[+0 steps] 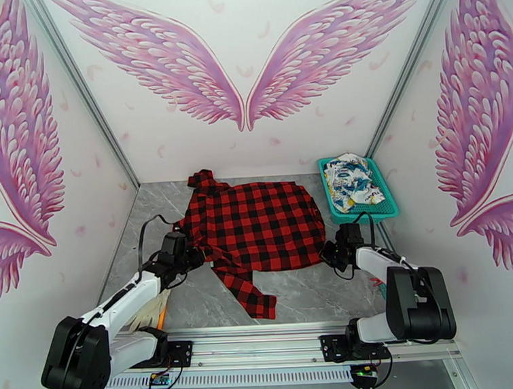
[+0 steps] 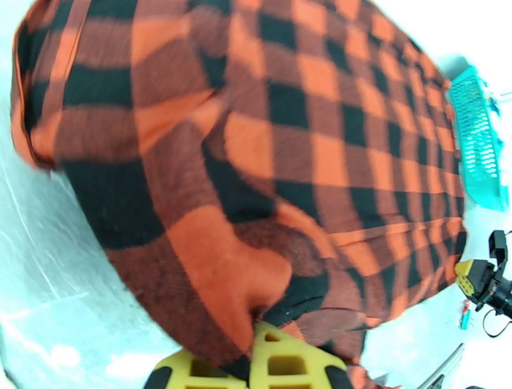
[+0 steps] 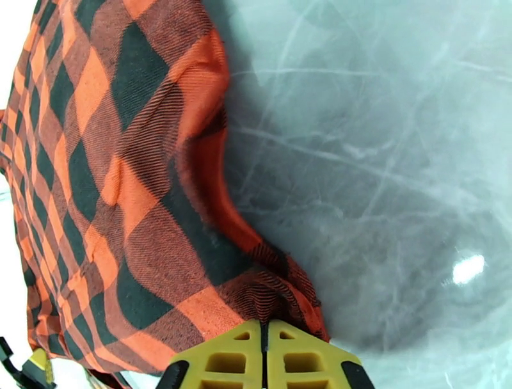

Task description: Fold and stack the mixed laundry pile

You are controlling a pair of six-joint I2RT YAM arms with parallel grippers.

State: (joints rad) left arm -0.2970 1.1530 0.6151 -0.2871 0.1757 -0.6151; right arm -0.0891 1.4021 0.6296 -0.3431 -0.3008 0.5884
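Left gripper (image 1: 197, 257) pinching shirt (image 1: 258, 226), white garment (image 1: 351, 177) in basket (image 1: 388, 210)

Buffalo-check shirt (image 1: 258, 222): red and black squares.
Crumpled garment (image 1: 351, 177): white, blue, yellow and teal print.
Mesh basket (image 1: 369, 215): teal.
Tabletop (image 1: 308, 291): grey marble veining.
Walls (image 1: 254, 151): white, pink feathered wings.
Glove (image 1: 147, 315): beige.
Arms (image 1: 135, 295): white and black.

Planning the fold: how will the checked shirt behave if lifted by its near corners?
Likely floppy: the checked shirt bunches into folds at the left claw and right claw. It would probably sag between them, and its loose sleeve may drag.
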